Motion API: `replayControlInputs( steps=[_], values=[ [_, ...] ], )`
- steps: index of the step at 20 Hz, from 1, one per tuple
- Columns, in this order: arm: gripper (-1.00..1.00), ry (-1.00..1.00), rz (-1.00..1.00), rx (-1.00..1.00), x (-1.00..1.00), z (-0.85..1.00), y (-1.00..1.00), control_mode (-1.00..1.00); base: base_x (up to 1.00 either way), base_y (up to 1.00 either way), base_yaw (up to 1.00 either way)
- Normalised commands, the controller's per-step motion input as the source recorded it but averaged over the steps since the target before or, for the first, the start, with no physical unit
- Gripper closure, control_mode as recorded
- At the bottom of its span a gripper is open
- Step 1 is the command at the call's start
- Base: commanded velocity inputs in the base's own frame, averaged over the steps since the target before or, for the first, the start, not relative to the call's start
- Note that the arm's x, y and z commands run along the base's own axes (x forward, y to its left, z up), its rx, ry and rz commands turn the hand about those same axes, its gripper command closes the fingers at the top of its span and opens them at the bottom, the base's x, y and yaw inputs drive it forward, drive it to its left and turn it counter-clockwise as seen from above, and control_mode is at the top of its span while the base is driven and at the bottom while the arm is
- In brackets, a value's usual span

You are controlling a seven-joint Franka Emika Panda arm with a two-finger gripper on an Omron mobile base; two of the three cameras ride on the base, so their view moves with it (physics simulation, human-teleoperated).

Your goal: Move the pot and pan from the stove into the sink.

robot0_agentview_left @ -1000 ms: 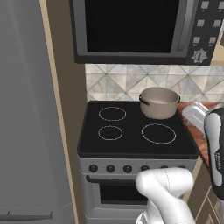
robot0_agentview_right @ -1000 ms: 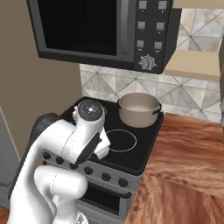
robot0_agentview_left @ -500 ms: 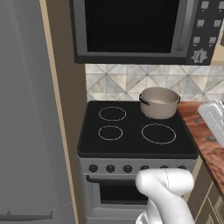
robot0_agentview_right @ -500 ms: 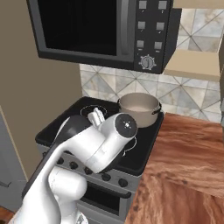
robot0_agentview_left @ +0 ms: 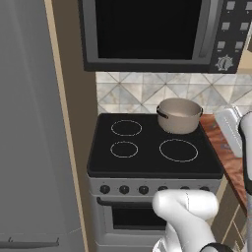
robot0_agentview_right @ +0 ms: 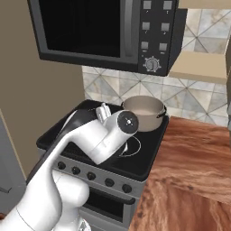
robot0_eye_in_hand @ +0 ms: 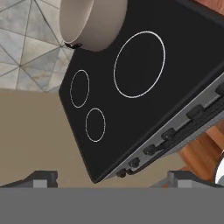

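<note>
Stove (robot0_agentview_left: 147, 147) ahead, pot (robot0_agentview_left: 179, 115) far right burner; my gripper (robot0_eye_in_hand: 109, 179) spread empty. Next I reach for pot.

Left base view: set behind and left of the arm, facing forward and down, squarely onto the stove (robot0_agentview_left: 152, 147) front, with the pot (robot0_agentview_left: 179, 115) at the far right burner and the microwave (robot0_agentview_left: 157, 34) above. Right base view: set behind and right of the arm, nearer the wooden counter (robot0_agentview_right: 194, 167), looking leftward across the same stove (robot0_agentview_right: 85, 119), pot (robot0_agentview_right: 143, 113) and microwave (robot0_agentview_right: 108, 31). Hand view: close above the cooktop (robot0_eye_in_hand: 131, 100), rolled so the knob row (robot0_eye_in_hand: 175, 127) runs diagonally at lower right, sharing the pot (robot0_eye_in_hand: 92, 22) and burner rings with both base views.
</note>
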Motion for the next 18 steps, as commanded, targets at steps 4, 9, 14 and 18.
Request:
replayControlInputs(
  steps=[4,9,14,18],
  values=[
    [-1.00,0.05,-0.02,0.00,0.50,0.00,0.00,-1.00,0.00,0.00,0.00],
    [-1.00,0.00,0.00,0.01,0.03,0.00,-0.03,-1.00,0.00,0.00,0.00],
    [-1.00,0.02,-0.11,0.01,0.37,0.00,-0.14,-1.00,0.00,0.00,0.00],
    [-1.00,0.01,-0.24,0.00,0.18,-0.02,-0.03,-1.00,0.00,0.00,0.00]
  ],
)
